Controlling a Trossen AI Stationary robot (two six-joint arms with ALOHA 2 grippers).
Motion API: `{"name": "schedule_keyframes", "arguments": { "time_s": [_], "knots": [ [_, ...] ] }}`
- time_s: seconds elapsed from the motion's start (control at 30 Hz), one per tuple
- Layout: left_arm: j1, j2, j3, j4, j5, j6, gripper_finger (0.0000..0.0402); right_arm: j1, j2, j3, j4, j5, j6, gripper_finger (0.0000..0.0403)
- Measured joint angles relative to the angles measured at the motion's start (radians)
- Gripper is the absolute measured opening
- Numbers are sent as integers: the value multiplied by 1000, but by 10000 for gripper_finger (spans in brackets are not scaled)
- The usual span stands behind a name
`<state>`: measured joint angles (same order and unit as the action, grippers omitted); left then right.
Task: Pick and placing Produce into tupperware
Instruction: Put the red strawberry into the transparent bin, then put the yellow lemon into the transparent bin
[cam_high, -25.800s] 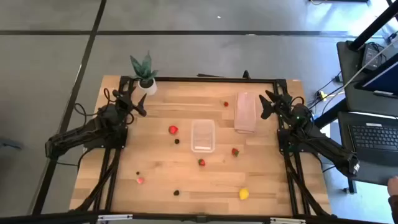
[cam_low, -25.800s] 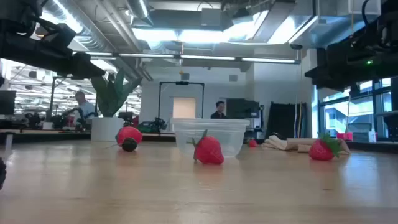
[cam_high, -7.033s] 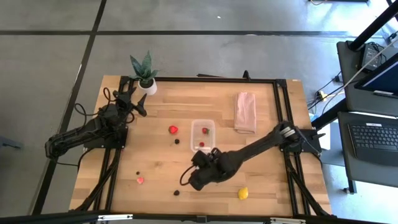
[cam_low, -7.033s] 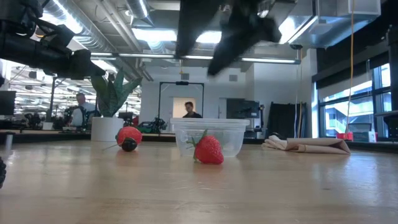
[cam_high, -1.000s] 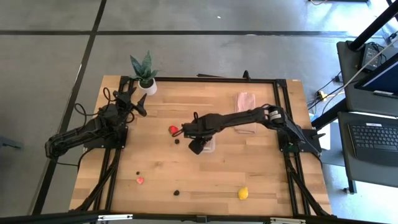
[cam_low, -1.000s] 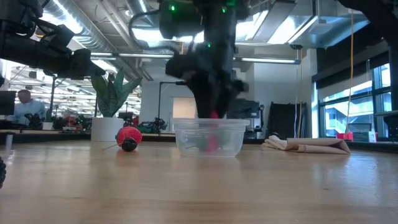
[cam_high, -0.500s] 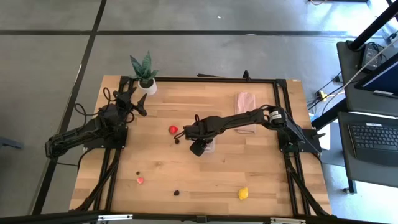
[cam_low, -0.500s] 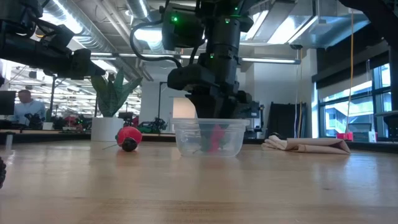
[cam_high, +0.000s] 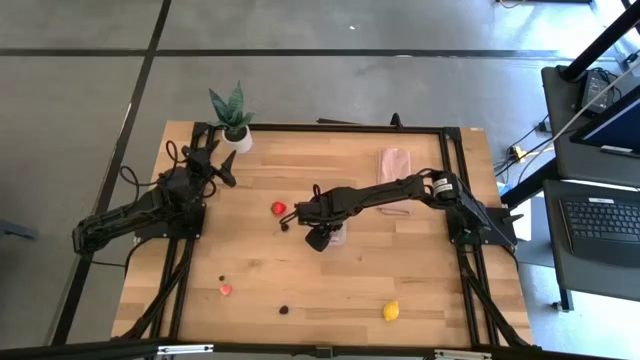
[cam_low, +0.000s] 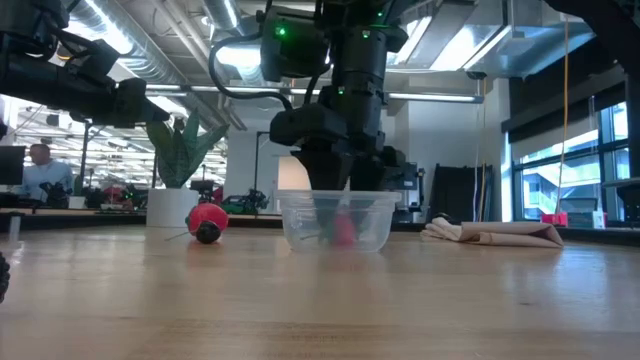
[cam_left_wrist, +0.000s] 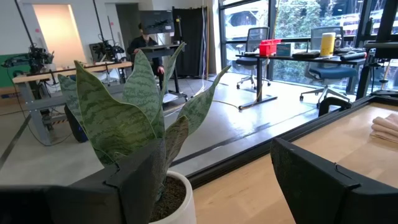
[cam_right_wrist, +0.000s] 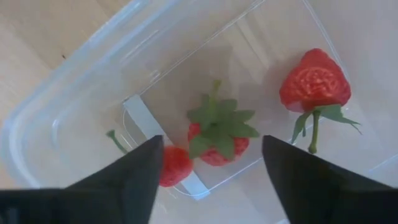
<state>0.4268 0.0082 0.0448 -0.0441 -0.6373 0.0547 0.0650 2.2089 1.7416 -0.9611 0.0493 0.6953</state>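
The clear tupperware (cam_right_wrist: 155, 99) sits mid-table, mostly under my right gripper (cam_high: 322, 238) in the high view. In the right wrist view three red strawberries lie on its floor: one (cam_right_wrist: 314, 81) off to the side, one (cam_right_wrist: 217, 140) in the middle, one (cam_right_wrist: 173, 165) close by a finger. My right gripper (cam_right_wrist: 211, 180) hovers open just above them, pointing down, and touches nothing. In the low view it stands over the tupperware (cam_low: 335, 222). My left gripper (cam_high: 220, 165) waits open at the far left, by the potted plant (cam_left_wrist: 137, 118).
Loose on the table are a strawberry (cam_high: 278, 208), a dark berry (cam_high: 285, 226) beside it, a tiny dark berry (cam_high: 221, 279), a pinkish piece (cam_high: 226, 289), another dark berry (cam_high: 284, 310) and the lemon (cam_high: 391, 311). The pinkish cloth (cam_high: 392, 160) lies far-right, partly under the right arm.
My right gripper has settled slightly lower over the tupperware. A red strawberry that showed at rim height under it a second ago now lies lower, on the floor of the tupperware.
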Motion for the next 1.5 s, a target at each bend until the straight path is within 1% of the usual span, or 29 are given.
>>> {"name": "schedule_keyframes", "arguments": {
  "time_s": [0.07, 0.17, 0.27, 0.4, 0.5, 0.63, 0.67, 0.77, 0.93, 1.0, 1.07, 1.2, 1.27, 1.37, 1.43, 1.5],
  "knots": [
    [0, 0, 0, 0, 0, 0, 285, 0, 0, 1, -1, -4, 1, 314],
    [0, 0, 0, 0, 0, 0, 285, 1, 2, 45, -38, -6, -20, 340],
    [0, 0, 0, 0, 0, 0, 285, 12, -15, 130, -85, 61, -38, 349],
    [0, 0, 0, 0, 0, 0, 285, 42, -50, 301, -277, 115, -78, 351],
    [0, 0, 0, 0, 0, 0, 285, 100, -76, 417, -458, 166, -108, 351],
    [0, 0, 0, 0, 1, 0, 285, 224, -120, 509, -601, 194, -146, 351],
    [0, 0, 0, 0, 1, 0, 285, 260, -134, 520, -612, 194, -145, 351],
    [0, 0, 0, 0, 2, 0, 285, 370, -164, 522, -606, 189, -158, 351],
    [0, 0, 0, 0, 2, 0, 285, 558, -173, 509, -599, 186, -181, 351],
    [0, 0, 0, 0, 2, 0, 285, 618, -173, 491, -587, 186, -146, 351],
    [0, 0, 0, 0, 2, 0, 285, 665, -173, 463, -587, 192, -74, 351],
    [0, 0, 0, 0, 3, 0, 285, 733, -173, 409, -566, 193, 91, 351],
    [0, 0, 0, 0, 3, 0, 285, 756, -174, 384, -524, 192, 134, 351],
    [0, 0, 0, 0, 3, 0, 285, 777, -174, 357, -452, 193, 128, 351],
    [0, 0, 0, 0, 3, 0, 285, 779, -174, 337, -407, 194, 86, 351],
    [0, 0, 0, 0, 3, 0, 285, 779, -174, 319, -402, 181, 25, 351]
  ]
}}
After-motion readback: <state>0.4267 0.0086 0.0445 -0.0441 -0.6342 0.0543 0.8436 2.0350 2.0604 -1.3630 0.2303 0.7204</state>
